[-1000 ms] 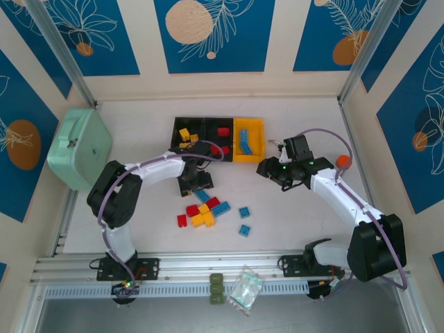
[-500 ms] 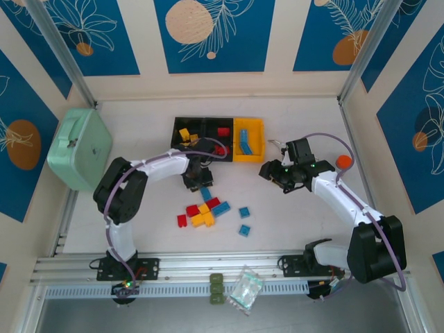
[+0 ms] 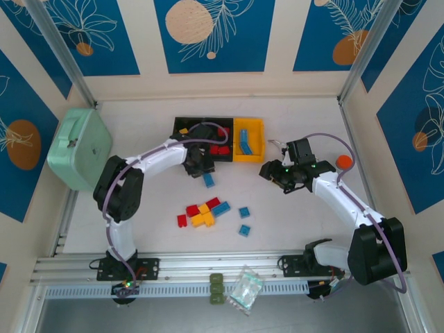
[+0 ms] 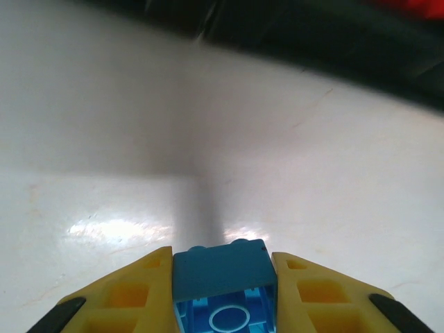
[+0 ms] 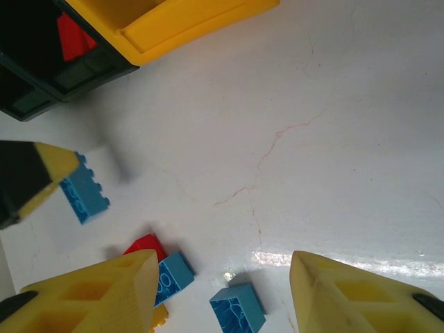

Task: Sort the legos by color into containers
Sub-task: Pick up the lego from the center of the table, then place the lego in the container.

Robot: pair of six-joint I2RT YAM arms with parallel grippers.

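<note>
1. Left claw [image 4: 222, 262] is clamped tight on a blue lego [image 4: 223, 281], just clear of the counter [image 4: 208, 139].
2. I see the yellow container [image 3: 260, 139], holding blues, to that claw's right and farther back.
3. Right claw [image 5: 222, 260] is half-spread and empty.

We see bright, even light from above in the top view, with short soft shadows on the white bench [image 3: 298, 222]. At the left wrist, glare patches shine on it, the black plastic bins [image 4: 312, 35] blur, and a grey shadow streak runs from the blue studded plastic brick [image 4: 223, 277]
</note>
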